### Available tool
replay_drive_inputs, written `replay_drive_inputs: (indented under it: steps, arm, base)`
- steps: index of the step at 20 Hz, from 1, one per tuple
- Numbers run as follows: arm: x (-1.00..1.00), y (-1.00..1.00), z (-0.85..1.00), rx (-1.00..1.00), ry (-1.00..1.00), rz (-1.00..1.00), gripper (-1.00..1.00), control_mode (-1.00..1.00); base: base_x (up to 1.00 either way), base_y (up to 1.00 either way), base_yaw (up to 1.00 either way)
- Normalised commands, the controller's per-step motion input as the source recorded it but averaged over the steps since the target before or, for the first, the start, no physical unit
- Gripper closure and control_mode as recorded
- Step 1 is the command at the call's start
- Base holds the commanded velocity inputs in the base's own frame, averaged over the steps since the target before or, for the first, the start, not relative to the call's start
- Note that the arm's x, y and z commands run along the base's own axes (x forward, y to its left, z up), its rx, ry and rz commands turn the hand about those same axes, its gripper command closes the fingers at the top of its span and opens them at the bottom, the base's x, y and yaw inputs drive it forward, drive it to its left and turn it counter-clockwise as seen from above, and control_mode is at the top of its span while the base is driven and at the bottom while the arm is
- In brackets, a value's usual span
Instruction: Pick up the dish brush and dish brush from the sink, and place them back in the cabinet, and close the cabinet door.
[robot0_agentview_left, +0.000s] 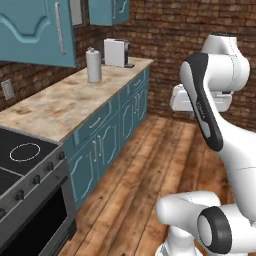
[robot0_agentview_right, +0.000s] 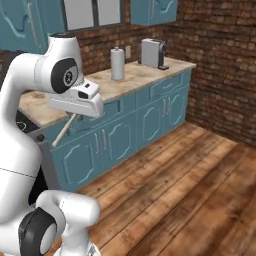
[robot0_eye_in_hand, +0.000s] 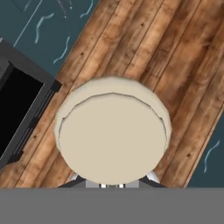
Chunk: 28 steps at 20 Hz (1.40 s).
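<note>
Cream-coloured and round, the end of the dish brush (robot0_eye_in_hand: 112, 139) sits directly ahead of the jaws in the hand view, just above the two fingertips (robot0_eye_in_hand: 151, 177), and hides most of them. The jaws are pressed nearly together, pinching the dish brush. In the right base view the gripper (robot0_agentview_right: 75, 114) hangs beneath the white hand, and the pale wooden handle of the dish brush (robot0_agentview_right: 64, 130) slants down and to the left from it, clear of the low teal cupboards (robot0_agentview_right: 115, 140) behind. Below the jaws lies the wooden plank floor (robot0_eye_in_hand: 175, 65); to one side of them in the hand view stands the dark front of the oven (robot0_eye_in_hand: 19, 109), with teal cupboard panels beyond it and at the opposite corner. In the left base view the white arm (robot0_agentview_left: 220, 115) rises at the right, folded over the floor, well apart from the worktop (robot0_agentview_left: 65, 102). On that worktop, far from the jaws, stand a white paper towel roll (robot0_agentview_left: 93, 65) and a white coffee machine (robot0_agentview_left: 116, 52), the machine further along near the brick wall (robot0_agentview_left: 190, 35). A black stovetop (robot0_agentview_left: 22, 155) with a white ring adjoins the near end of the worktop. Above the worktop hangs the cabinet door (robot0_agentview_left: 37, 30), teal-blue with a raised moulding and a vertical silver bar handle (robot0_agentview_left: 59, 27), high above and well apart from the jaws.
</note>
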Motion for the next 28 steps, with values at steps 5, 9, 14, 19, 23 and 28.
replay_drive_inputs:
  steps: [5,9,14,19,23,28]
  arm:
    - [0.00,0.00,0.00,0.00,0.00,0.00,1.00,1.00]
    - [0.00,0.00,0.00,0.00,0.00,0.00,1.00,1.00]
    - [0.00,0.00,0.00,0.00,0.00,0.00,1.00,1.00]
    - [0.00,0.00,0.00,0.00,0.00,0.00,1.00,1.00]
    - [0.00,0.00,0.00,0.00,0.00,0.00,1.00,1.00]
    - [0.00,0.00,0.00,0.00,0.00,0.00,1.00,1.00]
  base:
    - [0.00,0.00,0.40]
    - [0.01,-0.02,0.39]
    - [0.22,-0.10,0.35]
    - [0.33,-0.16,0.33]
    - [0.38,-0.32,0.31]
    - [0.50,-0.47,0.27]
